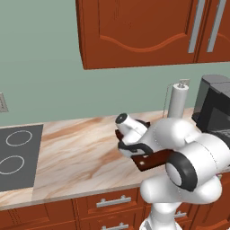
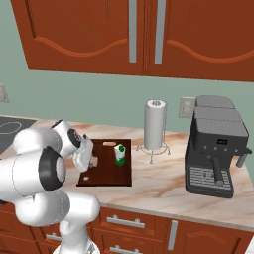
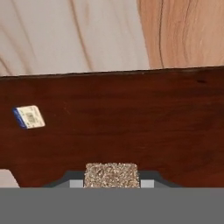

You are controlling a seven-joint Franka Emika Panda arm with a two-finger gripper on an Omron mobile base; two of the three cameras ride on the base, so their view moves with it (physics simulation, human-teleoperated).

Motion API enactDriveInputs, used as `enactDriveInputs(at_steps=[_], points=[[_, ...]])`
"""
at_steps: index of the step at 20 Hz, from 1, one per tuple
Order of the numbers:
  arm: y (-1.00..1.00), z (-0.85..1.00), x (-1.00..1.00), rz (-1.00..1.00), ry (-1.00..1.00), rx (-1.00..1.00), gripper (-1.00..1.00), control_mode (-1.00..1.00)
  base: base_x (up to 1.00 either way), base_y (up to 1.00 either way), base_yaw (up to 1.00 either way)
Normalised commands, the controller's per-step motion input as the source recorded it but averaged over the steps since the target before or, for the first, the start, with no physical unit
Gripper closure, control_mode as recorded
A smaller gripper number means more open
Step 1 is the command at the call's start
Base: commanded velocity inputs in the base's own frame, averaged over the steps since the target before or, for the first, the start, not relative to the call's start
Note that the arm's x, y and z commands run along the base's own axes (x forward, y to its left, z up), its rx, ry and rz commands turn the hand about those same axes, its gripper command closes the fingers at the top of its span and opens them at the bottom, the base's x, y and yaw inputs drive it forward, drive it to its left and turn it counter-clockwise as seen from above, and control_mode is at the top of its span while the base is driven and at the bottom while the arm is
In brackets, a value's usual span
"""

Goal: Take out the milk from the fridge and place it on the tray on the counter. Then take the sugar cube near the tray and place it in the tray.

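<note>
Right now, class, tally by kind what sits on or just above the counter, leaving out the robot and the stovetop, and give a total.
tray: 1
milk: 1
sugar cube: 1
paper-towel roll: 1
coffee machine: 1
Total: 5

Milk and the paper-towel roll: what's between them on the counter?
In the right base view, just the tray's right edge and bare counter lie between the milk and the paper-towel roll.
</note>
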Motion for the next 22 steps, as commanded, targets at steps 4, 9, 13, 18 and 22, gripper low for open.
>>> enactDriveInputs(at_steps=[4, 9, 13, 18, 22], points=[[0.0, -0.2, 0.09, 0.04, 0.04, 0.0, 1.0, -1.0, 0.0, 0.0, 0.0], [0.0, -0.17, 0.04, 0.03, 0.08, 0.0, 1.0, -1.0, 0.0, 0.0, 0.0], [0.0, -0.2, 0.01, 0.02, 0.11, 0.0, 1.0, -1.0, 0.0, 0.0, 0.0], [0.0, -0.18, 0.01, 0.02, 0.11, 0.0, 1.0, -1.0, 0.0, 0.0, 0.0], [0.0, -0.12, 0.0, 0.02, 0.07, 0.0, -1.0, -1.0, 0.0, 0.0, 0.0]])
